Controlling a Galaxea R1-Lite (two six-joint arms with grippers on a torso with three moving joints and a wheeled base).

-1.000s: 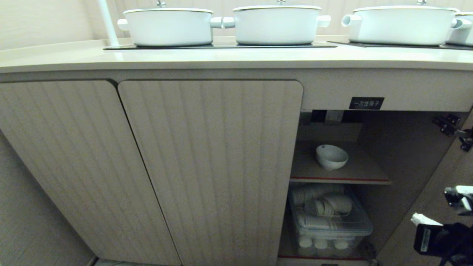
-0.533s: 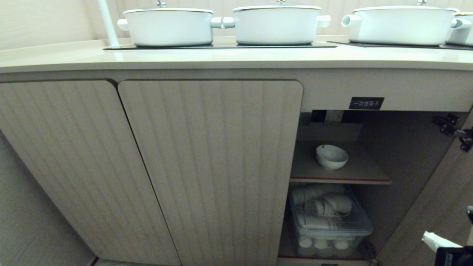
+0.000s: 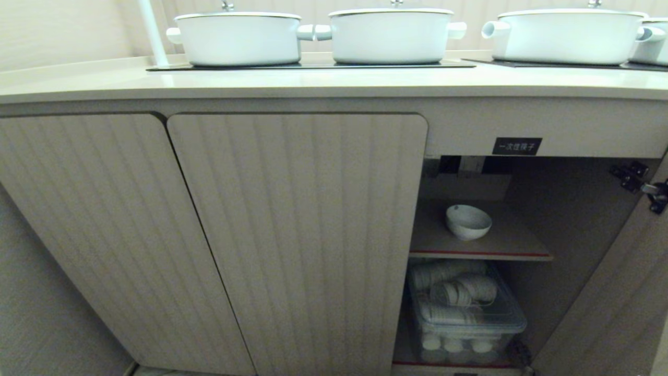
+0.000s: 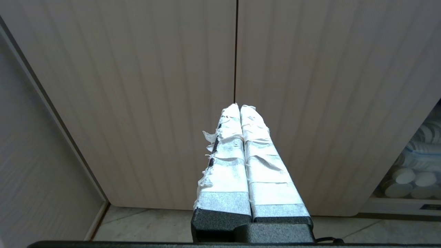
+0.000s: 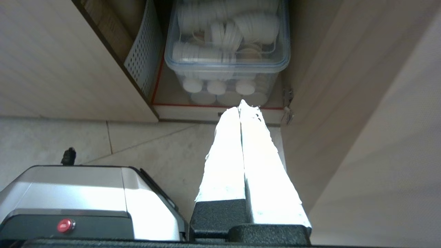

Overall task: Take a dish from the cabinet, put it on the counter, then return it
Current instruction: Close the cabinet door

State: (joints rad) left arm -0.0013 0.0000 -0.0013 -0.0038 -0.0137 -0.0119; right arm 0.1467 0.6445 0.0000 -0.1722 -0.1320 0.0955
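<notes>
The dish (image 3: 468, 221), a small white bowl, stands on the inner shelf (image 3: 501, 244) of the open cabinet (image 3: 569, 209), below the black label (image 3: 516, 146). The cream counter (image 3: 334, 81) runs above. Neither arm shows in the head view. My right gripper (image 5: 240, 105) is shut and empty, low over the floor tiles in front of the cabinet's bottom compartment. My left gripper (image 4: 240, 106) is shut and empty too, parked facing the two closed fluted doors (image 4: 310, 86).
Several white lidded pots (image 3: 391, 34) stand on the counter's black glass panels. A clear lidded box (image 5: 227, 51) of white caps and small pots fills the cabinet's bottom. The open door (image 5: 372, 131) stands at the right. The robot's base (image 5: 86, 199) is below the right gripper.
My right arm has dropped out of the head view at the lower right corner. The dish has stayed on the shelf.
</notes>
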